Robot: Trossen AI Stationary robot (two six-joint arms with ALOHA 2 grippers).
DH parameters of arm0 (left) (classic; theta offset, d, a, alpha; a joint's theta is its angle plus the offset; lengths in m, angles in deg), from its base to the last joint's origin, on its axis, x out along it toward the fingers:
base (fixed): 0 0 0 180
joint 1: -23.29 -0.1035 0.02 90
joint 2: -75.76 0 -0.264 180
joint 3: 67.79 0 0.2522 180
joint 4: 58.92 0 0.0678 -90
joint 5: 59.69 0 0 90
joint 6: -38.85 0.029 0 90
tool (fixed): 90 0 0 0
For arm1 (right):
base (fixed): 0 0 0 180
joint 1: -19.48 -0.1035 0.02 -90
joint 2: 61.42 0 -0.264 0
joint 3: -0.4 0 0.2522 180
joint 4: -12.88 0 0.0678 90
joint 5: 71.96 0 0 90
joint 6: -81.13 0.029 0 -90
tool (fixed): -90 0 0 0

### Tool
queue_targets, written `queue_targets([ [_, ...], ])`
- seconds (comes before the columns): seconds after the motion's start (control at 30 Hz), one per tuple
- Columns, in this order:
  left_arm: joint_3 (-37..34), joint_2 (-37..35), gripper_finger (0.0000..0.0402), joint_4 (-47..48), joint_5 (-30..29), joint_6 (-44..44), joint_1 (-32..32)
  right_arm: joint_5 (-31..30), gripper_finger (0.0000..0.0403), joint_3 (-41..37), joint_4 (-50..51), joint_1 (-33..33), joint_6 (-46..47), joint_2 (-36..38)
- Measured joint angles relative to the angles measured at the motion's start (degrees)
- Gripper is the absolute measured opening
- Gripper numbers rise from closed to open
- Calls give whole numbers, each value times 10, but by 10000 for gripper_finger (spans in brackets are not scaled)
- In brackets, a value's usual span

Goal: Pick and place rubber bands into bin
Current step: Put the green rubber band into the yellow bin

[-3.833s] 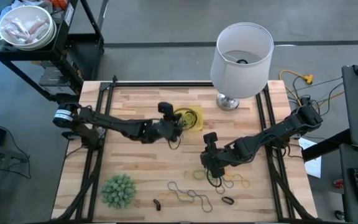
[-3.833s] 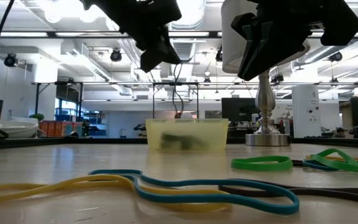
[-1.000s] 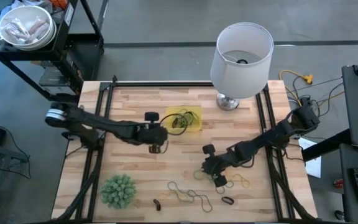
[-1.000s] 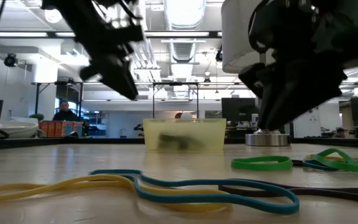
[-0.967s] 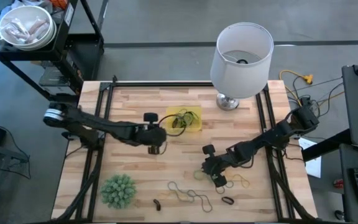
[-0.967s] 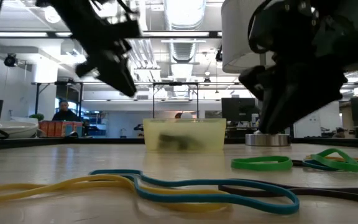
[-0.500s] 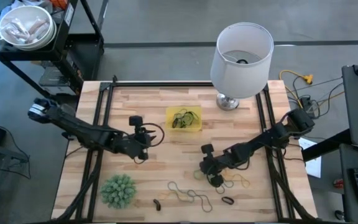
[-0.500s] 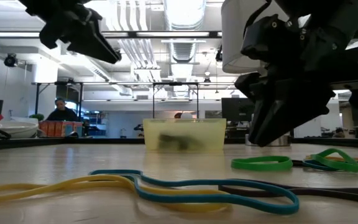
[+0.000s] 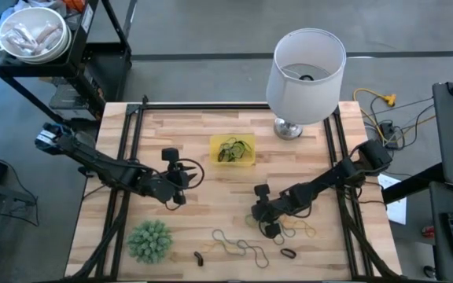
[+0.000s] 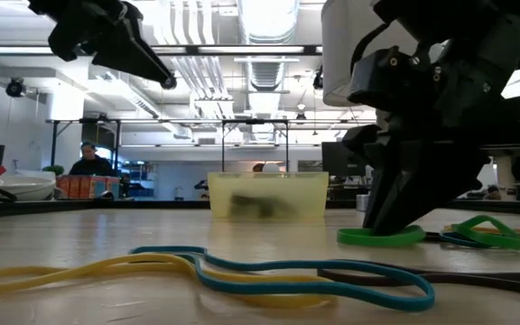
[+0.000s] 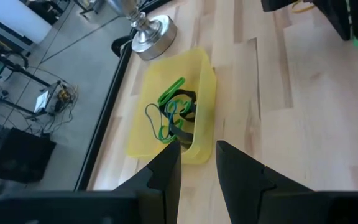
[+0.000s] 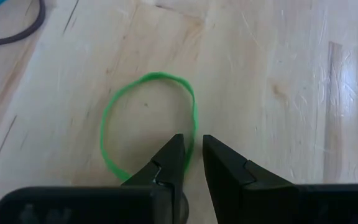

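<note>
Rubber bands [image 9: 238, 245] lie scattered at the high view's lower right; several already sit in the bin [image 9: 248, 159]. We judge them light, floppy and flat, so we pinch one strand. Our right gripper [image 12: 192, 155] straddles the green band [image 12: 107, 127], fingers slightly apart, nothing held; the left gripper [image 11: 197, 162] hangs empty, parted.

No lettering, label, brand or number can be read anywhere — not on any surface.

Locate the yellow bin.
In the high view the bin sits mid-table toward the far edge, left of the lamp base, with bands inside.
</note>
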Motion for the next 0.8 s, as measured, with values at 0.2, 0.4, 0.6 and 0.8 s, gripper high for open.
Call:
queue_targets([
  [0.2,0,0,85,0,-7,0,0,0,55,0,0,0,2,0],
  [0.4,0,0,85,0,-13,0,0,2,18,0,0,-2,-4,0],
  [0.6,0,0,85,0,-13,0,0,-15,9,-1,0,-6,-22,1],
  [0.8,0,0,85,0,-13,0,0,-65,8,1,19,-5,-57,22],
])
